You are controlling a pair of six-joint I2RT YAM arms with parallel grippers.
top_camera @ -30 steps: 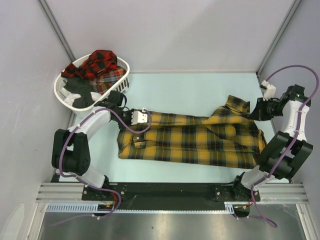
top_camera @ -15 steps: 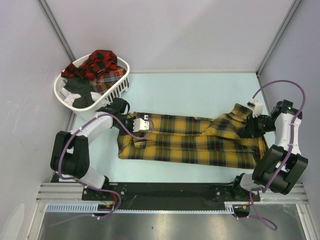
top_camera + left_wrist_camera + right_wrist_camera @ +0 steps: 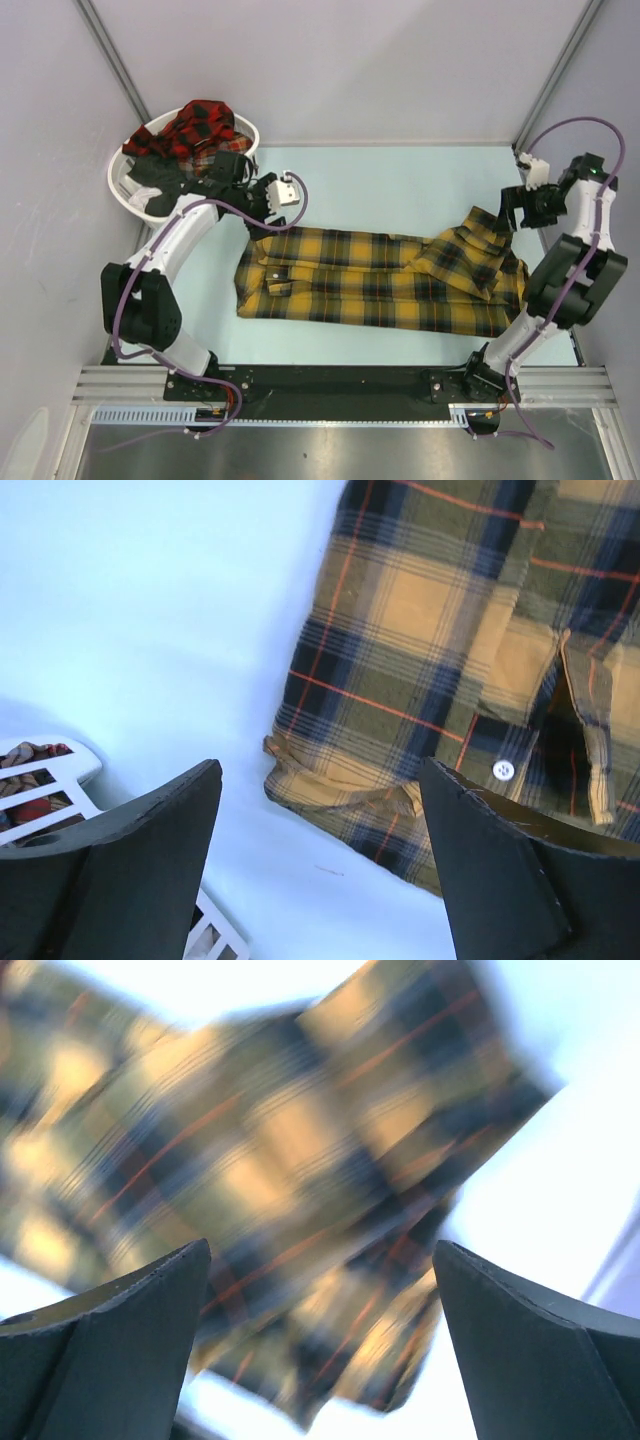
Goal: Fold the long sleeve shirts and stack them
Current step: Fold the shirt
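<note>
At the far left corner of the tabletop (image 3: pixel 400 175), the overhead view shows one white laundry basket (image 3: pixel 114 178) against the wall, heaped with clothes. One red-and-black plaid shirt (image 3: pixel 195 122) lies on top and a dark garment (image 3: pixel 155 178) lower down; how many more lie beneath I cannot tell. The left arm (image 3: pixel 185 228) crosses the basket's near rim and hides part of it. Only a sliver of the basket's slatted white wall reaches the left wrist view, at its lower left corner.

The left gripper (image 3: pixel 320 770) hangs above the tabletop near the basket, its two fingers spread wide with nothing between them. Ahead of it, that view picks out from closer up a corner of the shirt with its edge slightly curled, and one white button (image 3: pixel 503 770).

One mustard-yellow plaid shirt (image 3: pixel 380 280) lies flat across the middle of the tabletop, its long side running left to right, apart from the basket. Its collar (image 3: pixel 480 212) sits at the right end, where the cloth is doubled over and rumpled.

The right gripper (image 3: pixel 322 1250) hovers above that end, fingers also wide apart and empty. The right wrist view is smeared, giving only yellow, black and thin red bands of the shirt against pale tabletop. Purple cables (image 3: pixel 570 125) loop along both arms.
</note>
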